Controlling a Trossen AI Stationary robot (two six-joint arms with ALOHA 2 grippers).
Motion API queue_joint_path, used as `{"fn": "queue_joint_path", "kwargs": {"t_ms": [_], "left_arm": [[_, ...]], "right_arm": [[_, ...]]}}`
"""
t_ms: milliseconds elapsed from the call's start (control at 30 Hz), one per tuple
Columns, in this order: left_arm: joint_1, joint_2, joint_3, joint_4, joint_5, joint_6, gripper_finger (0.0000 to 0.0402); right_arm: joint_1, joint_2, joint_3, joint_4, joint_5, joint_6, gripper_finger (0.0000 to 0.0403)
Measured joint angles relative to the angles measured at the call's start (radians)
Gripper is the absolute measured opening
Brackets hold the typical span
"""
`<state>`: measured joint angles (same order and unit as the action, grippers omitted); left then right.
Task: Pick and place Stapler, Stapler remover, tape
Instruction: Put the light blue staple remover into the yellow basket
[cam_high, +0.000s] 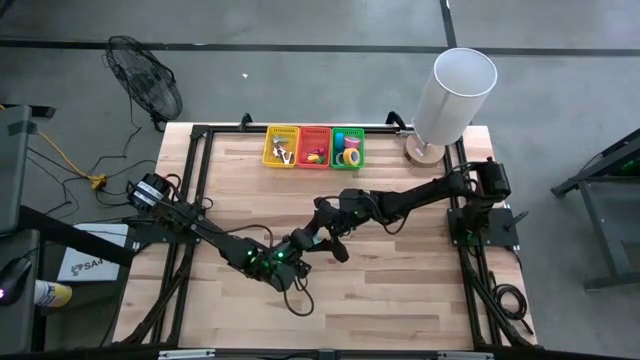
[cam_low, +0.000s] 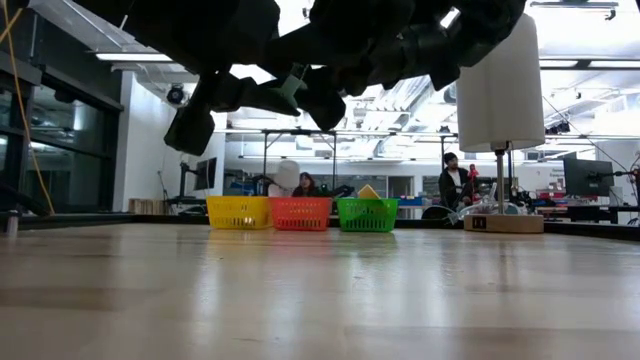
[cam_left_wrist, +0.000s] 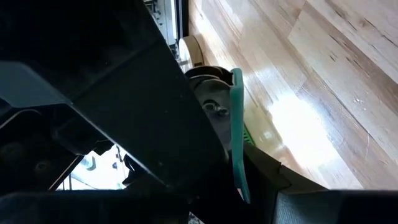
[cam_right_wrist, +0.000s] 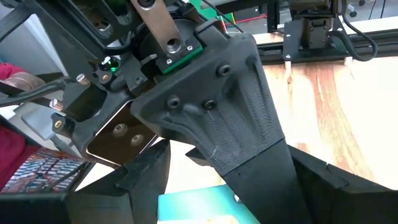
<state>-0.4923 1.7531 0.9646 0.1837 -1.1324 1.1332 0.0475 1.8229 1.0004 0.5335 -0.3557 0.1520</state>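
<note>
Both arms meet above the tabletop, well clear of the green basket (cam_high: 348, 134) holding the tape (cam_high: 350, 156). Right gripper (cam_high: 328, 228) pinches a teal item (cam_right_wrist: 186, 208). The left gripper's (cam_high: 298, 245) fingers have closed on it too, so I'd confirm its hold before releasing.

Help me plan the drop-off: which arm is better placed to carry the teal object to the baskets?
Left, probably. The right gripper sits slightly nearer the baskets than the left gripper, and the teal object shows close up in its wrist view. But the left gripper has now closed on it.
</note>
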Motion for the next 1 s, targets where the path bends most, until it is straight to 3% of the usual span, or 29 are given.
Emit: {"fn": "queue_joint_path", "kwargs": {"t_ms": [367, 700, 833, 1000], "left_arm": [[0.002, 0.000, 0.002, 0.007, -0.010, -0.003, 0.0095], [0.006, -0.001, 0.011, 0.028, -0.012, 0.021, 0.0095], [0.008, -0.001, 0.010, 0.042, -0.032, 0.033, 0.0094], [0.025, 0.011, -0.011, -0.016, -0.149, 0.055, 0.0093]], "right_arm": [[-0.010, -0.023, 0.000, -0.029, -0.002, 0.001, 0.0252], [-0.010, -0.170, 0.003, -0.260, 0.042, -0.042, 0.0253], [-0.009, -0.247, 0.003, -0.382, 0.148, -0.087, 0.0254], [-0.002, -0.350, 0.002, -0.550, 0.369, -0.115, 0.0251]]}}
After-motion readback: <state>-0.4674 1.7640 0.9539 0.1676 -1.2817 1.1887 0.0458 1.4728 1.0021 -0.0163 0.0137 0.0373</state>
